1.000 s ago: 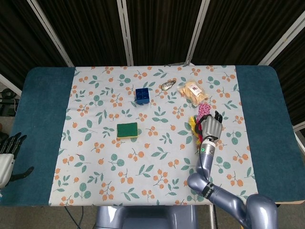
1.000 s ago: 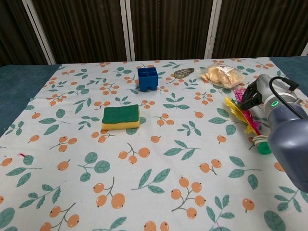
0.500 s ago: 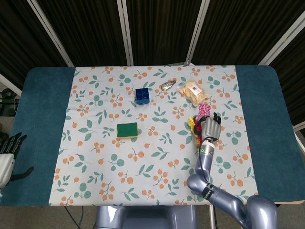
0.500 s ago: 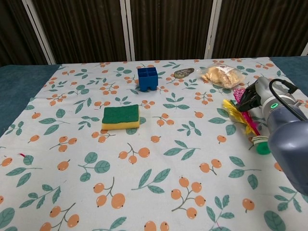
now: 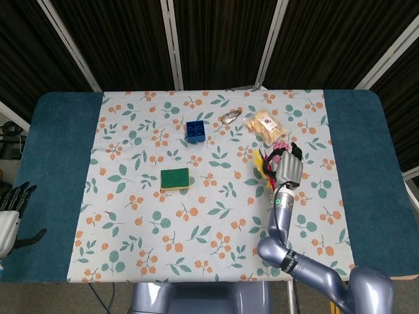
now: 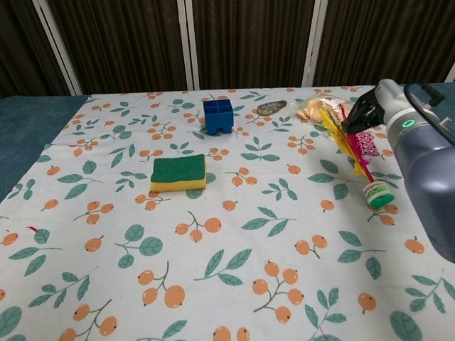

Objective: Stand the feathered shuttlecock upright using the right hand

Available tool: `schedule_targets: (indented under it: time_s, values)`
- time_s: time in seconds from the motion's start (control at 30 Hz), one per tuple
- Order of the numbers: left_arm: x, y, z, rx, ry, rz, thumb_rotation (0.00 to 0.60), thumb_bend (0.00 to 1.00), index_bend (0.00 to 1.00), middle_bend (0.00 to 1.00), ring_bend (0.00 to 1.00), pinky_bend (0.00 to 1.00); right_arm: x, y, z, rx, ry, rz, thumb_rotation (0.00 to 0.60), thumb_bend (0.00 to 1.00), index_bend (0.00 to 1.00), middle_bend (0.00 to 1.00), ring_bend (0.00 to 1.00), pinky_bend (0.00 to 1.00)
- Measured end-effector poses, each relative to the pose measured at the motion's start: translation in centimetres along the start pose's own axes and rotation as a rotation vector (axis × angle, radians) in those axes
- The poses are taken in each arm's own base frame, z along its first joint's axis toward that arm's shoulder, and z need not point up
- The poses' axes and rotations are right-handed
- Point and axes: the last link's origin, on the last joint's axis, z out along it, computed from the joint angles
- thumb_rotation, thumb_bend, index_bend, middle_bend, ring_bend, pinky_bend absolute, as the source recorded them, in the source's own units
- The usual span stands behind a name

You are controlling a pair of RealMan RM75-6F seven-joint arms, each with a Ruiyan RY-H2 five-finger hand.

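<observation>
Yellow and pink feathers of the shuttlecock (image 6: 353, 153) are pinched in the right robot hand (image 6: 368, 110); it leans, green base on the bench well in front of the snack bag (image 6: 321, 109). Risk: feathers slipping, shuttlecock toppling.

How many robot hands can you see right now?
2. The right hand grips the feathers of the tilted shuttlecock near the table's right side; the left hand hangs off the table's left edge, holding nothing.
</observation>
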Motion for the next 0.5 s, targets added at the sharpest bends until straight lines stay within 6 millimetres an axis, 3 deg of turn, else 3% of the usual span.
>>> schedule_targets:
  time_s: [0.23, 0.5]
  values:
    - [0.0, 0.0, -0.1, 0.001, 0.001, 0.005, 0.569, 0.24, 0.0, 0.0, 0.0, 0.0, 3.6, -1.0, -0.5, 0.021, 0.052, 0.058, 0.6, 0.46, 0.65, 0.38, 0.04, 0.01]
    - [-0.1, 0.0, -0.1, 0.003, 0.001, 0.015, 0.565, 0.24, 0.0, 0.0, 0.0, 0.0, 7.0, -0.7, -1.0, 0.014, 0.094, 0.096, 0.6, 0.46, 0.65, 0.38, 0.04, 0.01]
